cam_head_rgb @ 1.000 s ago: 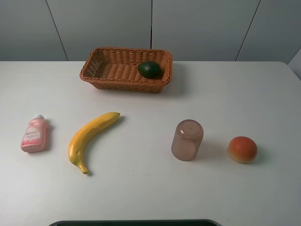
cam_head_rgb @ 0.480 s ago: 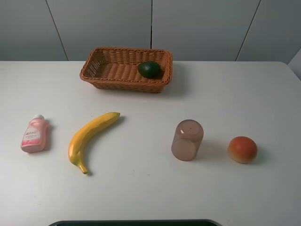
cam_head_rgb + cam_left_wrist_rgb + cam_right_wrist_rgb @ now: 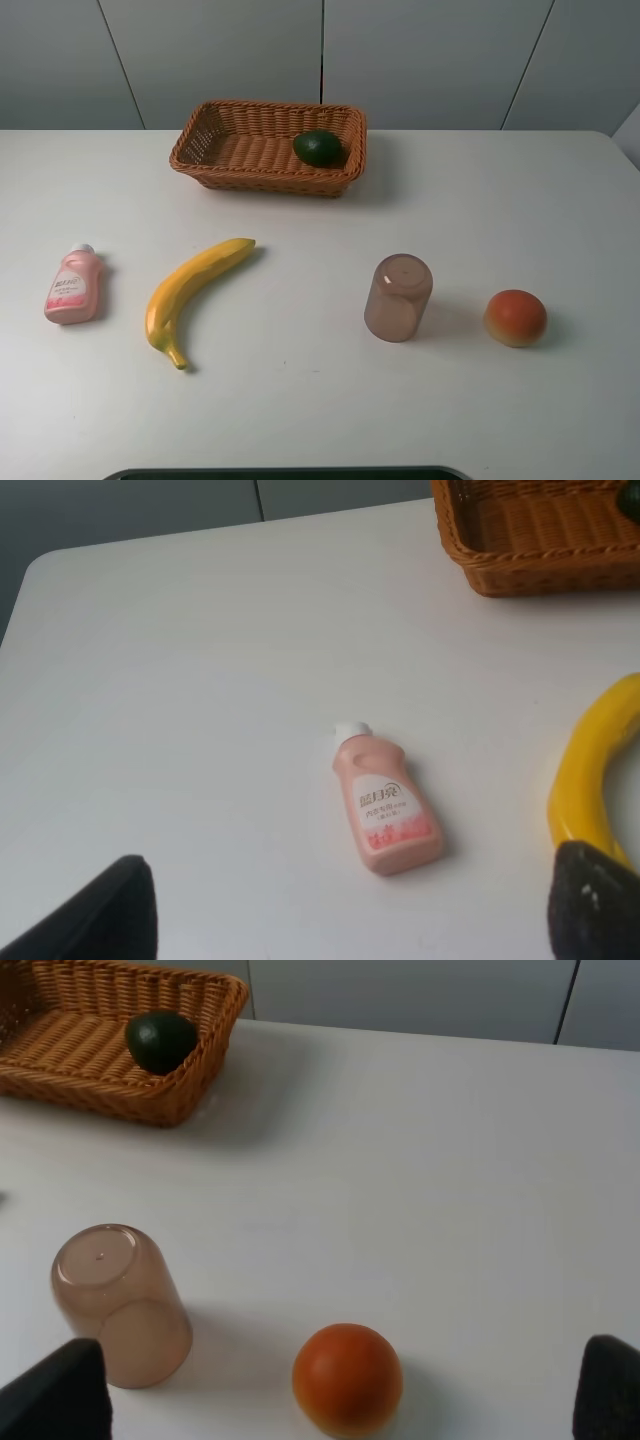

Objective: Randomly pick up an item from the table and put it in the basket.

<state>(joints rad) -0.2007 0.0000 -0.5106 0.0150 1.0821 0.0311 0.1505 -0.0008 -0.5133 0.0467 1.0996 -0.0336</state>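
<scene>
We see the avocado (image 3: pixel 319 148) lying inside the basket (image 3: pixel 240 150), at its right end, far ahead of both sets of jaws, with our right gripper (image 3: pixel 330 1390) spread wide and empty around the orange fruit (image 3: pixel 347 1378) and our left gripper (image 3: pixel 340 905) likewise wide and empty over the pink bottle (image 3: pixel 385 802).

Avocado (image 3: pixel 319 148) in basket (image 3: pixel 230 150), behind banana (image 3: pixel 190 294) and cup (image 3: pixel 398 298)

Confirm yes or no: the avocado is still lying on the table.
No, the avocado sits inside the basket at its right end, off the table.
</scene>
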